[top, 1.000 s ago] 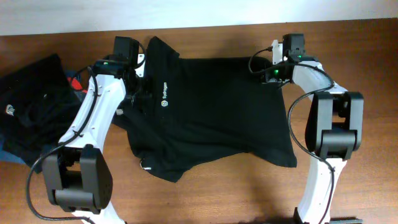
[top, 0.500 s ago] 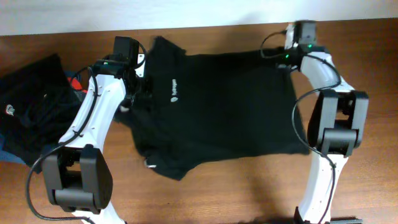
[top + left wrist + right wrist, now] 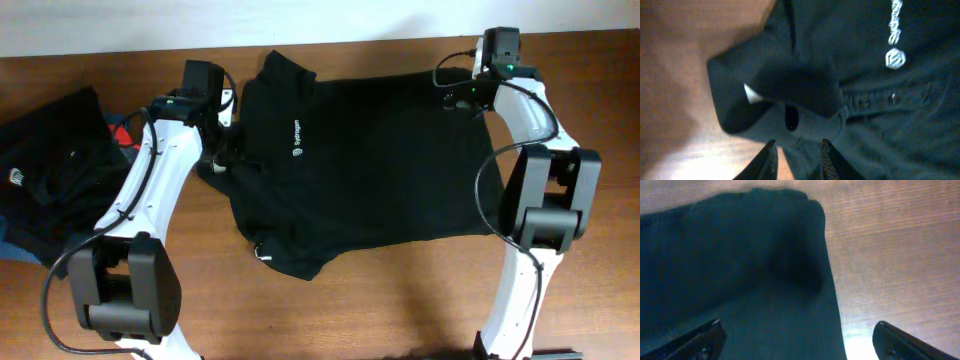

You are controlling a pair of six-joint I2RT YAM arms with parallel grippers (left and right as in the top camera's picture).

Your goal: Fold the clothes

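Note:
A black collared shirt lies spread on the wooden table, collar at the left and white chest logo facing up. My left gripper hovers at its left edge by the collar. In the left wrist view the left gripper has its fingers a little apart, with the cloth's edge and bare wood between them; the logo and button placket show beyond. My right gripper is over the shirt's back right corner. The right wrist view shows the right gripper wide open above that corner, holding nothing.
A heap of other dark clothes lies at the table's left edge, with something red showing beside it. Bare wood runs along the front of the table and to the right of the shirt. A white wall borders the back edge.
The shirt has been drawn to the right and flattened. My right gripper travelled to the back right with the corner, then opened and let it go. My left gripper's fingers parted slightly.

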